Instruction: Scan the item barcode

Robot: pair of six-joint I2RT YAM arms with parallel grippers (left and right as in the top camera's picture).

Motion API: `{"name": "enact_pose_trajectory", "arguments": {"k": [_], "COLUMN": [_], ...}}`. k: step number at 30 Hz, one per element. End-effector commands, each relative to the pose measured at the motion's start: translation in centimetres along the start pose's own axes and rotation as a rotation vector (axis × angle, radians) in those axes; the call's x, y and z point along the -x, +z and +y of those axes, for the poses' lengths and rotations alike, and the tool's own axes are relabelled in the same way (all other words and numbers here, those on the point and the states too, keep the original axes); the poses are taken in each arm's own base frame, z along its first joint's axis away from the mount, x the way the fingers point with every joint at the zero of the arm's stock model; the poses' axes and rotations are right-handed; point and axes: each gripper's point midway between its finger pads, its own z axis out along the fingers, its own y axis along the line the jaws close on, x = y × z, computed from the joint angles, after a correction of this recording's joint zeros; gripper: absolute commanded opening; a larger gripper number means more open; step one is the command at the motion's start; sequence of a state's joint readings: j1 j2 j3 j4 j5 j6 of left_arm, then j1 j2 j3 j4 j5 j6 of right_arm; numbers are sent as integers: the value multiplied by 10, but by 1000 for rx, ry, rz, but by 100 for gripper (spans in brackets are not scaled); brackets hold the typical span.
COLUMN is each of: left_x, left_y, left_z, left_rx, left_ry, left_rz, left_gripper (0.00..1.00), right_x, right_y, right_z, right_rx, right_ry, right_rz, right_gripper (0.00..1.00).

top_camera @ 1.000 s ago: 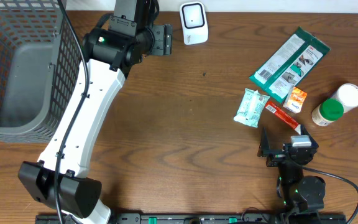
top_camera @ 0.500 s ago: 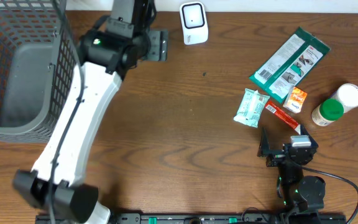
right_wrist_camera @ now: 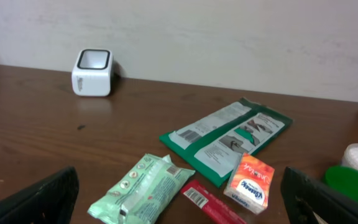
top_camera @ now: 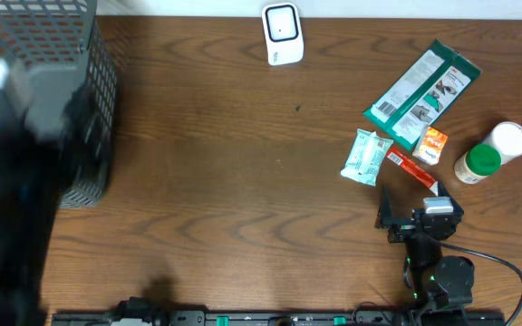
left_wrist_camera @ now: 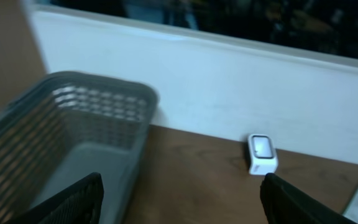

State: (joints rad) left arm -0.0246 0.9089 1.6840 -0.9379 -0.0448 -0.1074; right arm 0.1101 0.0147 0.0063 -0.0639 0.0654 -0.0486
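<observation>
While left gripper (left_wrist_camera: 182, 180) gapes wide, empty, left of scanner (top_camera: 281, 33), right gripper (right_wrist_camera: 179, 173) wide, empty, right of scanner.

A: Where does the top camera look?
B: Straight down on the whole table (top_camera: 225, 181).
A: And the wrist ones?
B: The left one looks over the basket (left_wrist_camera: 73, 137) to the wall (left_wrist_camera: 229, 81). The right one sits low, close to the packs (right_wrist_camera: 229, 140). All three see the white scanner (top_camera: 282, 33).

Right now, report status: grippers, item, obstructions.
Left gripper open, empty, near basket. Right gripper open, empty, facing wipes pack. No item at scanner. Nothing between pack and scanner.
</observation>
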Motion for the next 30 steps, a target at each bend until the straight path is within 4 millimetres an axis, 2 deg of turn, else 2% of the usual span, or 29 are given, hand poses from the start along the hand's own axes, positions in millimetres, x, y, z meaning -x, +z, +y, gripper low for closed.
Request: {"name": "enact_pose_trajectory", "arguments": {"k": [1,3,7,10,13,16,22,27,30], "left_x": [-45,-70,-123,-149,-165,-168,-160,-149,-151], "left_y": [-10,-19,-21,-18,-14,-10,-5,9,17], "left_z": [21,28,38,43,45,44,38,25,23], "left_rx": [66,80,91,87,72,45,-23,-125,-168], "left_ry": [0,-2,-3,-13,-26,-42,-72,-72,-110], "left_rz": [40,48,61,18,-51,-164,-381,-545,-643], "left_gripper": [81,81,81,81,81,81,81,81,81], "right_x": [0,0,0,0,0,0,0,0,0], "right_y": [0,0,0,0,0,0,0,0,0], "right_z": [0,0,0,0,0,0,0,0,0], "right_rx": [1,1,1,1,1,1,1,1,1], "right_ry": [-12,-12,-12,-12,-12,-12,-12,-12,-12], "right_rz": [-2,-2,-2,-2,-2,-2,-2,-2,-2], "right_gripper": [99,99,99,99,99,99,99,99,99]}}
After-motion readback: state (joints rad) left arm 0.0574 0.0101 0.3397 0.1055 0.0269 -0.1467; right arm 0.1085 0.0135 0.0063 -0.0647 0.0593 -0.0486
